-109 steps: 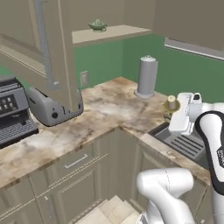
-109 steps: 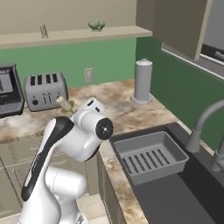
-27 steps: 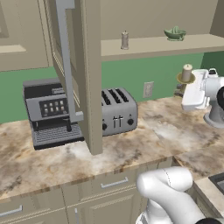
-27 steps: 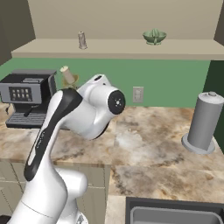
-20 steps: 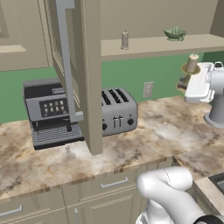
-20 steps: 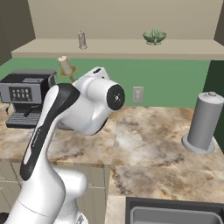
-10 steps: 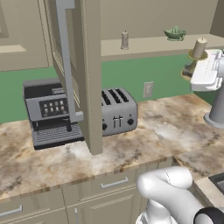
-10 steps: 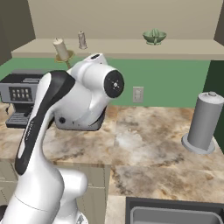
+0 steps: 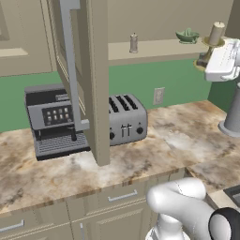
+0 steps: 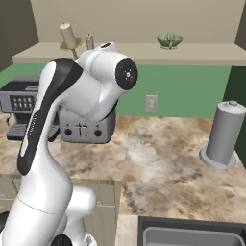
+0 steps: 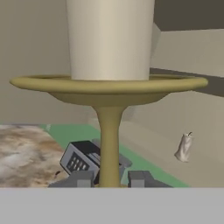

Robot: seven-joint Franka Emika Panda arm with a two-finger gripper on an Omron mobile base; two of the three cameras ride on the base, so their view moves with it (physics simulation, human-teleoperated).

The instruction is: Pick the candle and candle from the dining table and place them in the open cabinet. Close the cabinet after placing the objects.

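My gripper (image 11: 109, 179) is shut on the thin brass stem of the candlestick, and its fingertips (image 11: 81, 178) show on both sides of it. The cream taper candle (image 11: 109, 39) stands upright on the round brass dish above. In the left base view this candle (image 9: 216, 33) is high at the right, level with the beige ledge, with the gripper (image 9: 205, 59) just under it. The right base view shows the same candle (image 10: 67, 34) at the top left. The stubby candle (image 9: 133, 43) stands on the ledge. The cabinet door (image 9: 96, 79) hangs open to the left, its grey bar handle (image 9: 69, 61) facing me.
A green bowl (image 9: 187, 35) sits on the ledge (image 10: 202, 54) close to the held candle. Below, the marble counter (image 10: 158, 158) carries a toaster (image 9: 124, 119), a coffee machine (image 9: 54, 119) and a grey cylinder (image 10: 223, 134). A sink (image 10: 192, 235) lies at the lower right.
Over the last second the gripper has lifted the taper candle higher. Earlier the base turned, which shifted the whole scene.
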